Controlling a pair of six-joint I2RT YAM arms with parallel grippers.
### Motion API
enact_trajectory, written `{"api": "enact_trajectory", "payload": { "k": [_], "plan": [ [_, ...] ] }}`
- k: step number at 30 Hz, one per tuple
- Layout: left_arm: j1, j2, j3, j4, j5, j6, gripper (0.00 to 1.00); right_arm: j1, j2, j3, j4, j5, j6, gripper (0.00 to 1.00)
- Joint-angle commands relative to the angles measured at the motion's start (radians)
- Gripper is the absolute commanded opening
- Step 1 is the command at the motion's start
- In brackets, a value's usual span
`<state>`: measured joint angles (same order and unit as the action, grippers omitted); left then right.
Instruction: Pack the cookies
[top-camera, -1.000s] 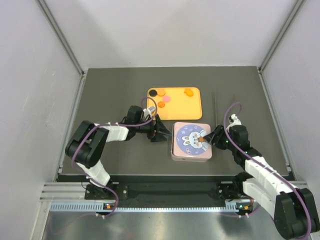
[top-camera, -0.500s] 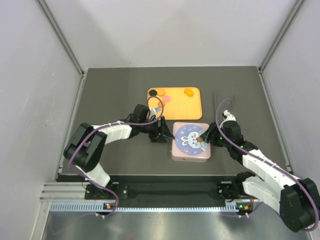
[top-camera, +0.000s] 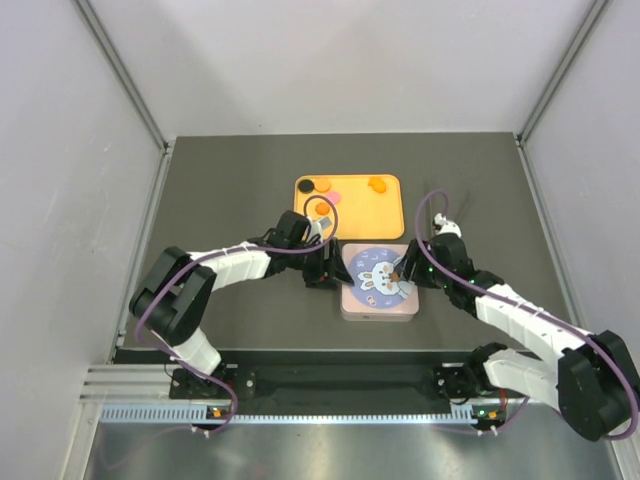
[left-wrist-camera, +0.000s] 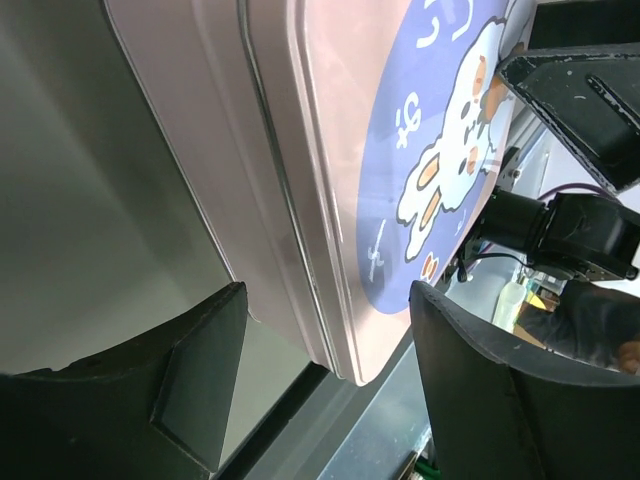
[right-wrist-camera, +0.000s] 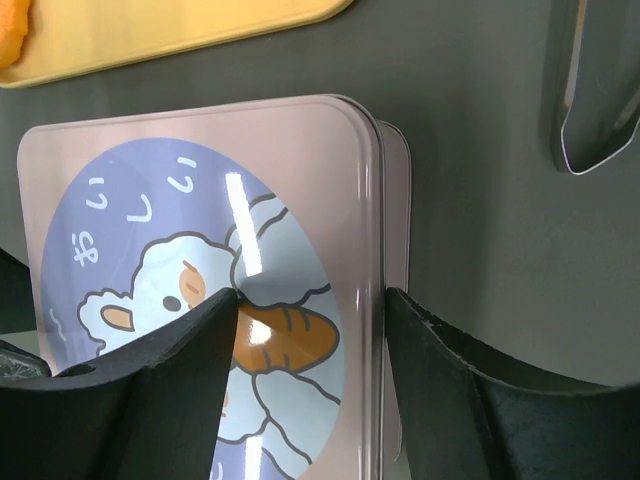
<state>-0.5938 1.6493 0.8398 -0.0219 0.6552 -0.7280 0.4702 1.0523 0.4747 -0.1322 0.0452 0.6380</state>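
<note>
Pink metal, the square tin (top-camera: 378, 283) sits on the dark tabletop (top-camera: 230, 190), about midway between the left and right edges and nearer the near edge than the far one. Its lid (right-wrist-camera: 200, 200), printed with a rabbit and a carrot, is on but lies slightly off-square over the base. The cookies (top-camera: 377, 184) lie on the orange tray (top-camera: 370, 215) just beyond the tin toward the far edge: a black, a pink and two orange discs, all in the tray's left half. The left gripper (left-wrist-camera: 328, 310) is at the tin's left side, jaws spread with the tin's rim between them. The right gripper (right-wrist-camera: 312, 300) is at the right side, jaws also apart, one finger over the carrot and the other just outside the lid's edge.
</note>
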Motion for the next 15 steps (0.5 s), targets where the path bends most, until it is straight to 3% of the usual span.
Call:
{"api": "enact_trajectory", "payload": {
  "k": [1, 15],
  "plan": [
    [-0.001, -0.013, 0.031, -0.009, -0.025, 0.024, 0.7, 0.03, 0.006, 0.053, -0.015, 0.042, -0.011, 0.61],
    [-0.015, -0.009, 0.013, 0.046, -0.02, -0.024, 0.62, 0.117, 0.075, 0.128, -0.072, 0.102, -0.024, 0.78]
  ]
}}
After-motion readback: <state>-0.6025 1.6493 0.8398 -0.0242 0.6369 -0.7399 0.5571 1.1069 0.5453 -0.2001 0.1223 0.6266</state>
